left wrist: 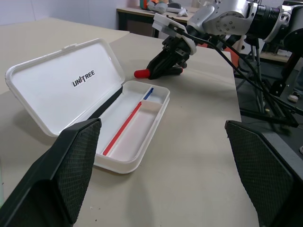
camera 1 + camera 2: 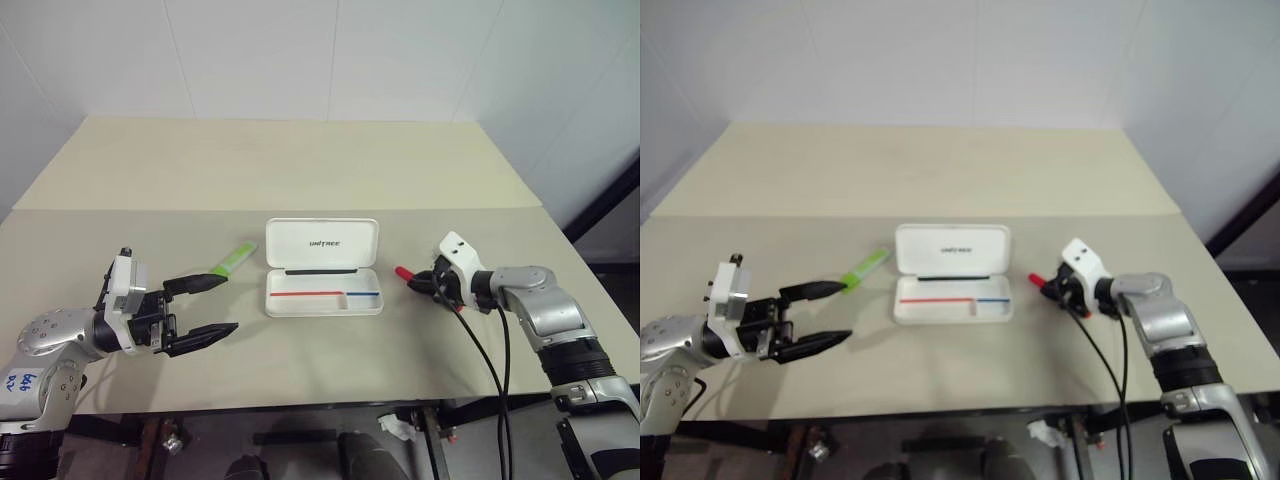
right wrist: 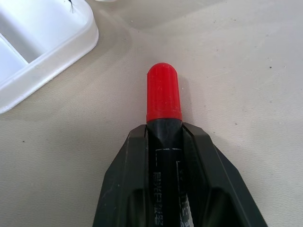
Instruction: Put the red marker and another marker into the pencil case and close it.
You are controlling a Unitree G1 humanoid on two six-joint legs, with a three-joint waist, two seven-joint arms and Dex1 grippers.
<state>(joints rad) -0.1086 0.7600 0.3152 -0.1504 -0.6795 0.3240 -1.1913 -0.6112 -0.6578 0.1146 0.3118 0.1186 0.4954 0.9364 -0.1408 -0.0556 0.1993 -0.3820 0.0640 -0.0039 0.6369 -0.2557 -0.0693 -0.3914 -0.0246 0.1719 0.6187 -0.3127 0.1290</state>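
White tiled walls stand behind a broad beige table (image 2: 300, 170), on which everything of the task is laid out. At the table's middle the pencil case (image 2: 322, 268) lies open, its lid folded back flat and its tray, marked by a red-and-blue stripe, left bare. Neither pen is yet inside, so the task is judged to be at its first pickup.

To the case's right the right gripper (image 3: 163, 137) is lowered to the table and tilted toward the case. Its fingers (image 3: 128, 161) are drawn in against both sides of the red marker (image 3: 163, 94): the dark barrel is pinched between them, and the red cap juts forward past the fingertips, pointing toward the case's hinge side. The marker appears low, at or just above the table.

For the step to be done well, the pinch should be kept firm and the marker raised clear of the tray's wall before it is carried across; it is best laid lengthwise along the tray, so that the lid can later be shut without fouling.

On the case's left the left gripper (image 2: 200, 312) hangs level, its fingers spread wide and nothing held. The green highlighter (image 2: 234, 259) lies just beyond it, beside the case's left edge, untouched.
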